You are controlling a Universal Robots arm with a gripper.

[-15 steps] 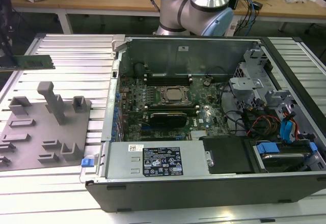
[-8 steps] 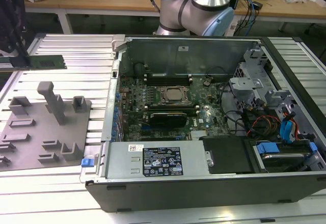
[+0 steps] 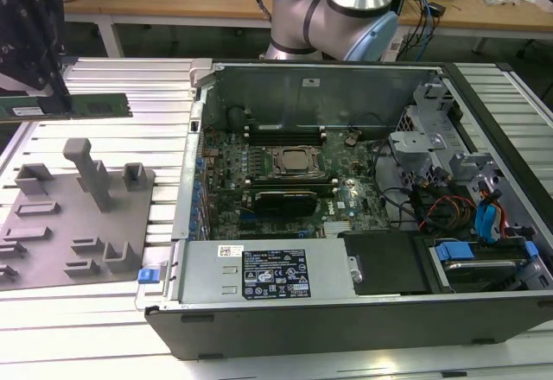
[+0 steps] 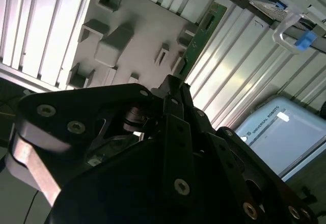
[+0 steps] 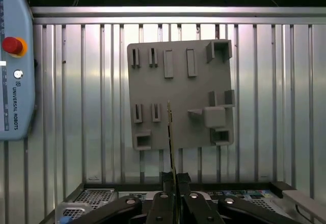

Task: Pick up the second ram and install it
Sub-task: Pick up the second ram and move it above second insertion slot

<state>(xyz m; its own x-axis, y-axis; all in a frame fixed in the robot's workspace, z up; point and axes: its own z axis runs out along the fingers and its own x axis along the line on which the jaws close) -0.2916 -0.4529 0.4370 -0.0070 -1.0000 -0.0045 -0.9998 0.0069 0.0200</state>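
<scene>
The second ram (image 3: 82,106), a thin green stick, hangs level above the ribbed table at the exterior view's far left, with my dark gripper (image 3: 41,95) shut on its middle. It is lifted above the grey holder plate (image 3: 52,224). In the first wrist view the ram (image 5: 170,132) shows edge-on, running out from my gripper (image 5: 173,179) over the plate (image 5: 178,89). The second wrist view shows the ram (image 4: 204,35) reaching past the fingertips (image 4: 170,84) beside the plate (image 4: 137,25).
An open computer case (image 3: 346,311) lies to the exterior view's right, with the motherboard, CPU socket (image 3: 294,162) and black memory slots (image 3: 281,129) exposed. The arm's base (image 3: 333,9) stands behind the case. A teach pendant (image 5: 15,66) rests beside the ribbed table.
</scene>
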